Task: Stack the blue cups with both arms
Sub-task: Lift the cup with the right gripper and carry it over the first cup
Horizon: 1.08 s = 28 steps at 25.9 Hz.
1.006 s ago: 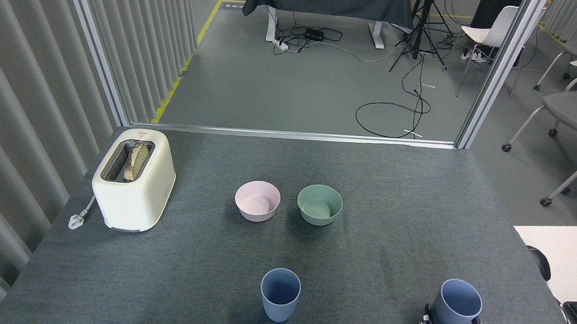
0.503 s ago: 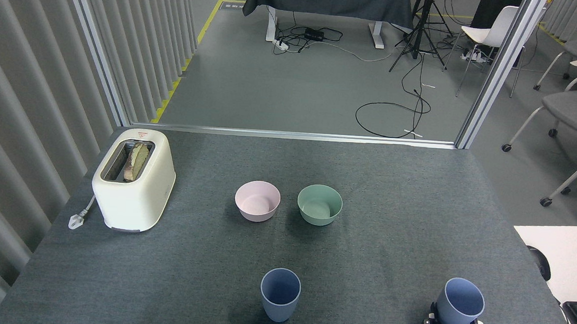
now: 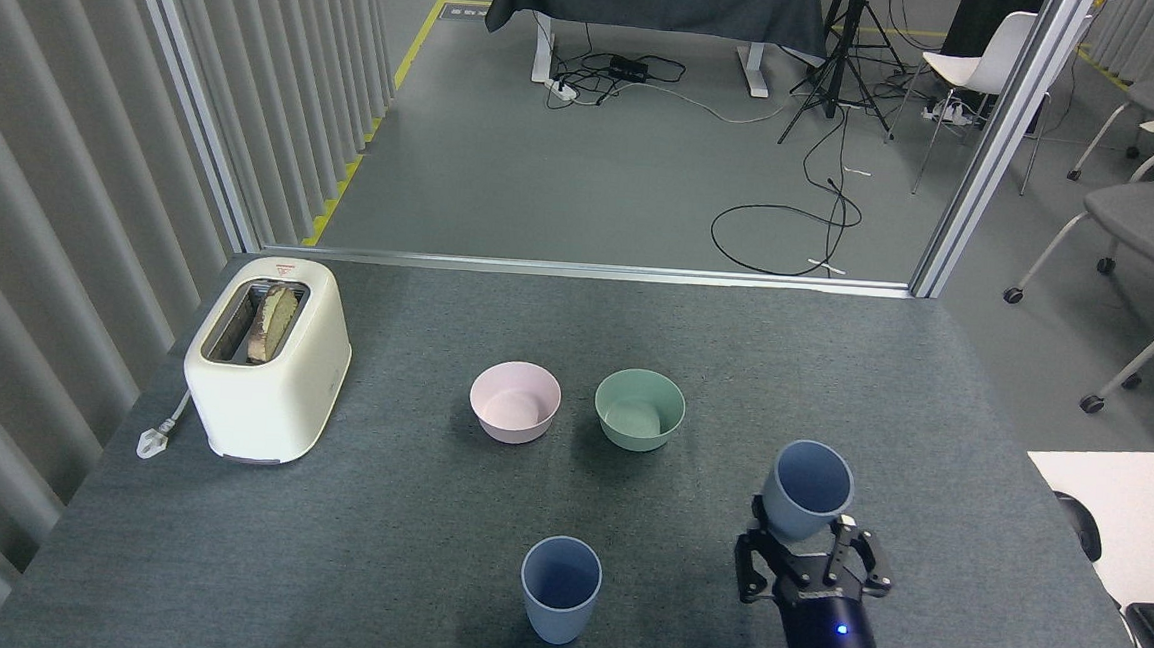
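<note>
Starting at your left, no left gripper shows, and the standing blue cup [image 3: 560,588] sits where it was, left of and slightly nearer than the fingers [image 3: 848,556]. Your right gripper [image 3: 805,563] has swung in from the table's right corner, fingers closed around the carried blue cup [image 3: 805,491]; you're now set to carry it over.

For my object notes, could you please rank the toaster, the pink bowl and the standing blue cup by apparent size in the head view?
1. Toaster, clearly largest.
2. Pink bowl and standing blue cup look alike; the cup is nearer the camera, so I won't rank them.
</note>
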Tool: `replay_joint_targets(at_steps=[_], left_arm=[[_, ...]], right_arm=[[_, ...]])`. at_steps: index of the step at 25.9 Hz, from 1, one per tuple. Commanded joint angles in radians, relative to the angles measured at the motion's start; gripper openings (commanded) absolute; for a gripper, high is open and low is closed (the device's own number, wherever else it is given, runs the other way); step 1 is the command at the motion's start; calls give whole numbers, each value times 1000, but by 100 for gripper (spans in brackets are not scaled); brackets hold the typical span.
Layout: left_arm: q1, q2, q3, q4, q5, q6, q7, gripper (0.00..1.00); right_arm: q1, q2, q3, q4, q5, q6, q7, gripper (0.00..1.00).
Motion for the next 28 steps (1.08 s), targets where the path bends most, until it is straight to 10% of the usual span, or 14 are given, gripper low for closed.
replay_joint_targets(at_steps=[1, 12, 28], left_arm=[[3, 4, 1, 1, 0, 3, 5, 100], [7, 2, 1, 15, 0, 6, 19, 100], [2, 4, 1, 29, 0, 6, 21, 100]], right_arm=[[-26, 59, 104, -45, 53, 5, 27, 58], [103, 87, 248, -212, 120, -2, 30, 60], [137, 157, 284, -185, 145, -24, 27, 62]])
